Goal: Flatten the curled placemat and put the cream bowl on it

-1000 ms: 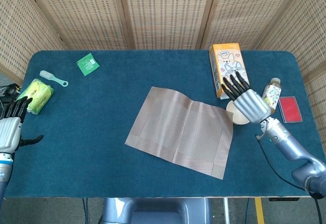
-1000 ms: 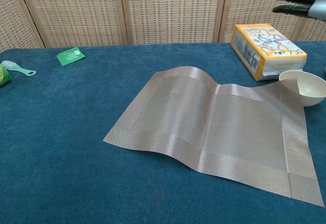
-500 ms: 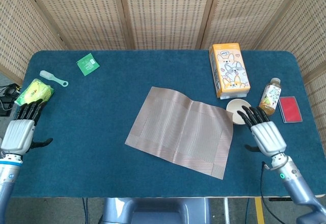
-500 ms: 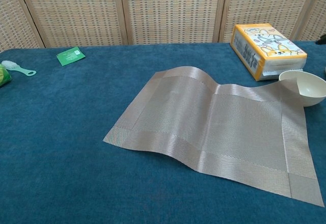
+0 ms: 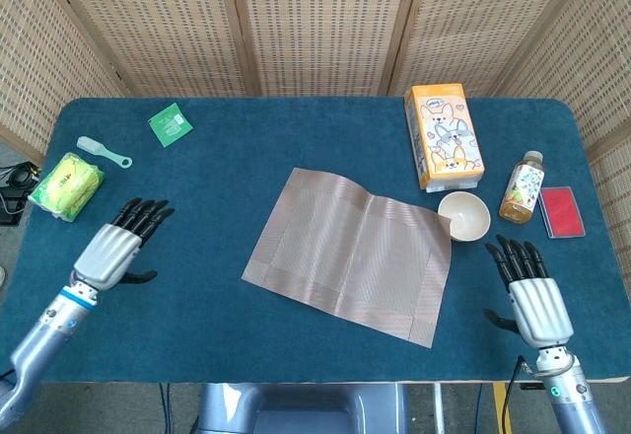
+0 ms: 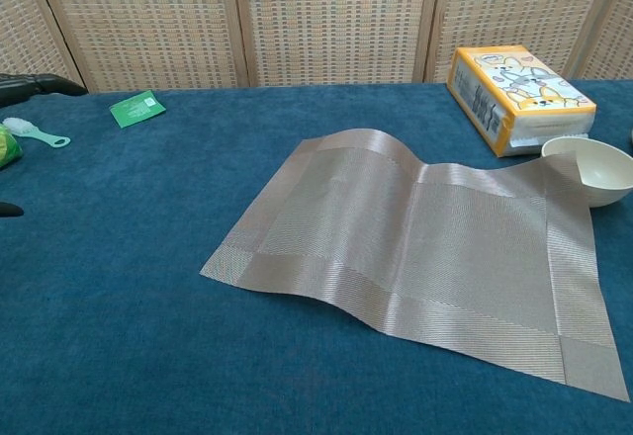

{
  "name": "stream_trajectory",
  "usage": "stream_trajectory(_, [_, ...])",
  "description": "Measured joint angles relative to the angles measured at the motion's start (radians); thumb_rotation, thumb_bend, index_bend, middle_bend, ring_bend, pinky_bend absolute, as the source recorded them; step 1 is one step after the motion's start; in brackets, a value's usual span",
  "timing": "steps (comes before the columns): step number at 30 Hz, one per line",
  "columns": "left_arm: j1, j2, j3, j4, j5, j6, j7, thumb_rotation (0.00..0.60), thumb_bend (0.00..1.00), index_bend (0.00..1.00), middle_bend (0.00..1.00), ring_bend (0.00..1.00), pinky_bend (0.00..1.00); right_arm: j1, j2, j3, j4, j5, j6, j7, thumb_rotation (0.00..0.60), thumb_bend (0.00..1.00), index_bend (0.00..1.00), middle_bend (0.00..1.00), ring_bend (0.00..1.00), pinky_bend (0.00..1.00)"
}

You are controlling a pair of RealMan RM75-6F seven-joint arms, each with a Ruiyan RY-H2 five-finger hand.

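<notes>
The mat (image 5: 350,253) lies between the two hands, rippled along its middle. The bowl (image 5: 464,215) sits just beyond the right hand (image 5: 535,294), touching the mat's corner. Left hand (image 5: 116,247) and right hand both hold nothing, fingers (image 5: 143,216) spread above the counter (image 5: 207,182).

A rectangular table with rounded corners, covered in dark blue felt-like cloth (image 5: 217,207), filled most of both views. Behind its far edge stood a folding screen of pale woven rattan panels (image 5: 315,20) set in light wooden frames (image 5: 406,30), angled in at both sides. A grey floor (image 5: 118,409) showed below the near edge, with a yellow floor stripe (image 5: 503,409) lower right. A grey-blue metal base (image 5: 296,409) sat under the table's near side. Light was even and soft, shadows faint.
</notes>
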Motion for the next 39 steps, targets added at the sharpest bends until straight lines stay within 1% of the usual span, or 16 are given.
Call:
stream_trajectory(2, [-0.025, -0.036, 0.007, 0.059, 0.044, 0.004, -0.032, 0.600, 0.00, 0.13, 0.00, 0.00, 0.00, -0.010, -0.009, 0.003, 0.006, 0.001, 0.011, -0.009, 0.600, 0.00, 0.00, 0.00, 0.00, 0.00])
stream_trajectory(5, [-0.061, -0.093, 0.018, 0.147, 0.081, 0.008, -0.077, 0.600, 0.00, 0.20, 0.00, 0.00, 0.00, -0.017, -0.016, 0.007, 0.016, 0.003, 0.014, -0.005, 0.600, 0.00, 0.00, 0.00, 0.00, 0.00])
stream_trajectory(10, [-0.110, -0.200, 0.042, 0.271, 0.117, 0.004, -0.179, 0.600, 0.00, 0.24, 0.00, 0.00, 0.00, -0.022, -0.019, 0.014, 0.031, 0.002, 0.015, -0.010, 0.600, 0.00, 0.00, 0.00, 0.00, 0.00])
stream_trajectory(16, [-0.171, -0.297, 0.067, 0.387, 0.147, -0.021, -0.204, 0.600, 0.00, 0.27, 0.00, 0.00, 0.00, -0.025, -0.021, 0.018, 0.033, -0.004, 0.015, -0.014, 0.600, 0.00, 0.00, 0.00, 0.00, 0.00])
stream_trajectory(20, [-0.206, -0.339, 0.073, 0.427, 0.151, -0.045, -0.205, 0.600, 0.00, 0.29, 0.00, 0.00, 0.00, -0.027, -0.023, 0.021, 0.033, -0.011, 0.018, -0.021, 0.600, 0.00, 0.00, 0.00, 0.00, 0.00])
stream_trajectory(29, [-0.267, -0.406, 0.074, 0.488, 0.139, -0.094, -0.180, 0.600, 0.00, 0.29, 0.00, 0.00, 0.00, -0.032, -0.027, 0.036, 0.042, -0.013, 0.028, -0.024, 0.600, 0.00, 0.00, 0.00, 0.00, 0.00])
stream_trajectory(39, [-0.296, -0.457, 0.095, 0.539, 0.130, -0.115, -0.166, 0.600, 0.00, 0.29, 0.00, 0.00, 0.00, -0.034, -0.021, 0.046, 0.045, -0.004, 0.015, 0.008, 0.600, 0.00, 0.00, 0.00, 0.00, 0.00])
